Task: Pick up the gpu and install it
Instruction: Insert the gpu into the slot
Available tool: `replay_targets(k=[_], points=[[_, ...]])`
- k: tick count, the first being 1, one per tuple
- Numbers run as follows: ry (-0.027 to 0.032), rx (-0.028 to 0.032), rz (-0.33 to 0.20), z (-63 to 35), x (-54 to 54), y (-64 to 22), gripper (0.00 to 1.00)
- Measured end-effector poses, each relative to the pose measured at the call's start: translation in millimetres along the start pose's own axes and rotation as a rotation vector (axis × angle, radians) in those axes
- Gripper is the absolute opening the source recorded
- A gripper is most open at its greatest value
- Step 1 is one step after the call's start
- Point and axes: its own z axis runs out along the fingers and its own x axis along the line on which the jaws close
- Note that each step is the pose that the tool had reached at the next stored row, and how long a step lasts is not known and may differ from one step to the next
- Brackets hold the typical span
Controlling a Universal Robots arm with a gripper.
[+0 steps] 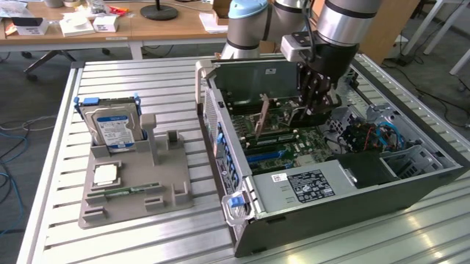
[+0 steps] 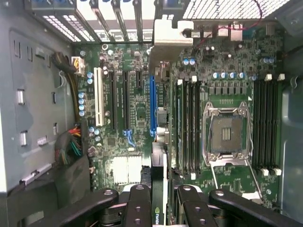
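My gripper (image 1: 314, 107) reaches down into the open computer case (image 1: 411, 192), above the motherboard (image 1: 283, 146). In the wrist view the gpu (image 2: 158, 189) runs edge-on between my fingers (image 2: 139, 208), a thin dark card with a green logo near them. Its pale metal bracket (image 2: 173, 33) hangs short of the case's rear slot openings. The card hangs in line with the blue expansion slot (image 2: 152, 104); whether it touches the slot I cannot tell. My gripper (image 2: 163, 213) is shut on the card.
Memory sticks (image 2: 187, 123) and the empty CPU socket (image 2: 226, 132) lie beside the blue slot, and a cable bundle (image 2: 71, 142) on its other side. On the table at the exterior view's left, a grey fixture (image 1: 169, 203) holds a hard drive (image 1: 114, 129) and a green memory stick (image 1: 132, 191).
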Motion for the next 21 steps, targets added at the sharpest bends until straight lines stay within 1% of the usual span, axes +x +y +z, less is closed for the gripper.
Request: replay_targets(k=[7, 12, 21], points=[[-0.0001, 0.0012, 0.0, -0.1, 0.3, 7.6, 0.26], [-0.0001, 0.0014, 0.0, 0.6, 0.5, 7.8, 0.26], [0.0, 0.0013, 0.0, 10.2, 0.6, 8.3, 0.26]])
